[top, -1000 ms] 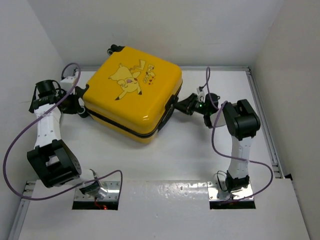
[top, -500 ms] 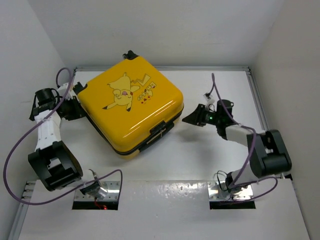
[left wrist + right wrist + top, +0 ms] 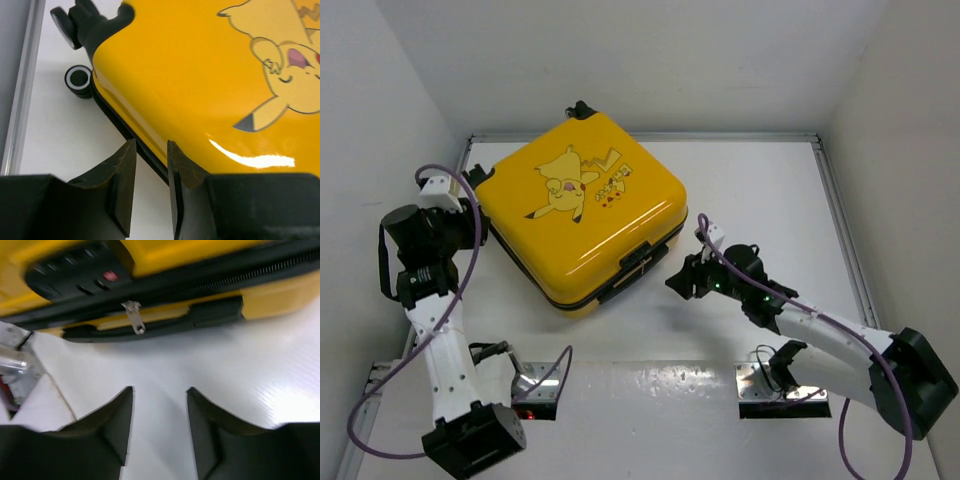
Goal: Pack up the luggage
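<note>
Silver zipper pull [image 3: 135, 317] under black lock [image 3: 75, 272] of yellow hard-shell Pikachu suitcase [image 3: 582, 222] shows best from right wrist; lid lettering [image 3: 613, 183] unreadable. Left gripper [image 3: 150, 147] narrowly parted, right gripper [image 3: 160, 395] spread, both empty

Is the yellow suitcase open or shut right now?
Shut. The suitcase lies flat, both yellow halves meeting along the black zipper, with no lining showing.

One yellow suitcase [image 3: 582, 215], two hands (left hand [image 3: 150, 146], right hand [image 3: 160, 390]), one white table [image 3: 760, 190].
</note>
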`<state>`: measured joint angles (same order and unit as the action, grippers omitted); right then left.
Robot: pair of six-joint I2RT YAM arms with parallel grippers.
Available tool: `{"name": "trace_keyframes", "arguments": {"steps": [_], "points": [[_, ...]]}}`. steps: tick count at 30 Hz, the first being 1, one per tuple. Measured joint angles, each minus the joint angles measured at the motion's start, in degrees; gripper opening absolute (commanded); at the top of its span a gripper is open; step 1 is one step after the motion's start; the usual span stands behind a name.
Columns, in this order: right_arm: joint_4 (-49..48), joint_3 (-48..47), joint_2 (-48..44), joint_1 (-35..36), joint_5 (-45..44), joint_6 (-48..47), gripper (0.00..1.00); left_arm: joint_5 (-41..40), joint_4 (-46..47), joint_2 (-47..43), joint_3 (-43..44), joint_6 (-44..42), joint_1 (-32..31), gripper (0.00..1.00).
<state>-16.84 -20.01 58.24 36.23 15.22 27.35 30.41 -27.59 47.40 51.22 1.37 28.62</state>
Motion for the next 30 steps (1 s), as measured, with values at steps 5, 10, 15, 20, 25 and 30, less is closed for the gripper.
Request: {"name": "trace_keyframes", "arguments": {"steps": [5,10,15,20,25,30], "points": [[-0.98,0.68,3.45,6.38,-9.84,1.73,0.49,-1.31,-0.72,-5.4,-0.61,-1.57,-2.03,0.35],[-3.5,-1.36,9.66,12.63,-16.63,1.18,0.52,-4.55,-3.15,-7.08,-0.61,-4.11,-3.63,0.35],[-5.57,-5.77,14.34,16.79,-21.38,1.05,0.52,-8.22,-4.52,-6.25,-0.63,-4.94,-3.89,0.35],[-6.78,-10.27,18.1,17.22,-25.05,1.16,0.53,-9.53,-5.11,-4.5,-1.05,-5.2,-3.89,0.35],[-7.08,-12.63,21.0,16.44,-26.99,1.14,0.41,-10.4,-5.86,-4.44,-2.03,-5.42,-3.91,0.35],[-7.69,-13.73,23.52,15.89,-24.41,0.39,0.07,-9.92,-6.25,-4.33,-2.01,-6.84,-3.91,0.35]]}}
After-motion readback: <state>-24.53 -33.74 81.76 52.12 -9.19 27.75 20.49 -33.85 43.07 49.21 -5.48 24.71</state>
